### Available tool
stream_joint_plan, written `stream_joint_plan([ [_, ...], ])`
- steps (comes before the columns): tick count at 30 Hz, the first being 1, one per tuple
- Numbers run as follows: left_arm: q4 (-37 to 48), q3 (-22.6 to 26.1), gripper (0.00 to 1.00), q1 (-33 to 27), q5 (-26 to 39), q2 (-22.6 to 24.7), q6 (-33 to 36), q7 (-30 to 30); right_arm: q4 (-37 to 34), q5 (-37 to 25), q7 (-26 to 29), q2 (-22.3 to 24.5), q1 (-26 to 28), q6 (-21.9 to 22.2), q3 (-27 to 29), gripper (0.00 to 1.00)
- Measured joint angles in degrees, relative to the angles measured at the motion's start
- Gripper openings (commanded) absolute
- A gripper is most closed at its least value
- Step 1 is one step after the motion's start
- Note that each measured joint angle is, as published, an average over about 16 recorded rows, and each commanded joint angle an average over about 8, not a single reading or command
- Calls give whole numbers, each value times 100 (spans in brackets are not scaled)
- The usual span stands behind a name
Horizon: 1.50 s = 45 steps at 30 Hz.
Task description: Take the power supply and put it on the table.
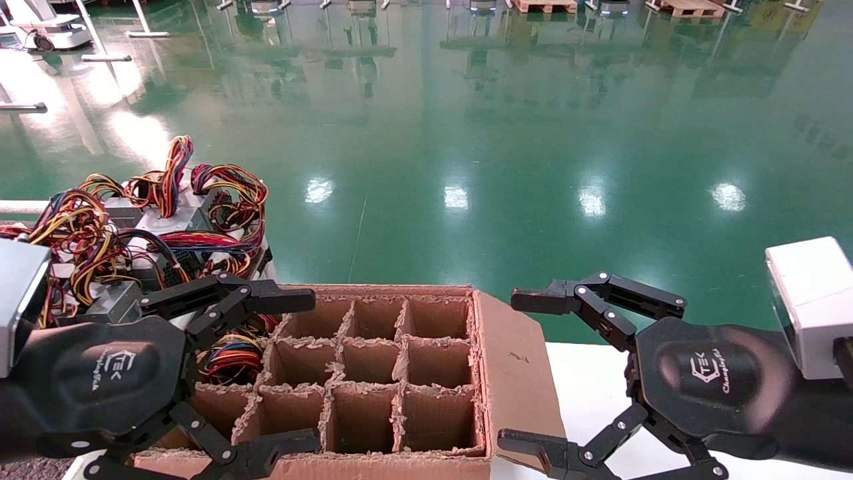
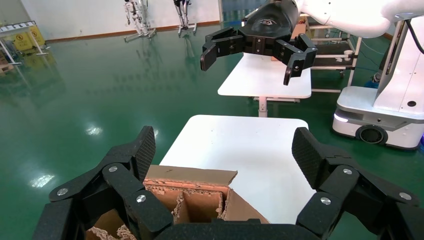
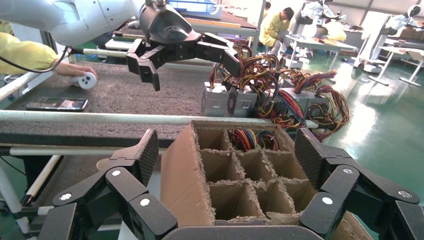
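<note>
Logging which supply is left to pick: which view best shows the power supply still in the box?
The right wrist view: the power supply shows as coiled wires in a far-row cell of the box, unobstructed. In the head view the left gripper partly covers it. The left wrist view shows only a box corner, no supply.

The head camera looks forward and down over the cardboard box [image 1: 373, 373]; both wrist cameras face each other across it, sharing that box.
</note>
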Motion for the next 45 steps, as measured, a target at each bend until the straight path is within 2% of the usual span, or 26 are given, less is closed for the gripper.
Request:
stream_joint_plan([
  [13,0,0,100,0,0,0,0,0,0,0,0,0,0,0,0,100],
  [14,0,0,100,0,0,0,0,0,0,0,0,0,0,0,0,94],
  [21,0,0,100,0,0,0,0,0,0,0,0,0,0,0,0,7],
  [22,0,0,100,0,0,0,0,0,0,0,0,0,0,0,0,1],
  [38,17,0,100,-6,28,-3,-30,6,0,0,0,0,0,0,0,0],
  [45,111,44,100,-149,383,31,-362,36,0,0,0,0,0,0,0,0],
])
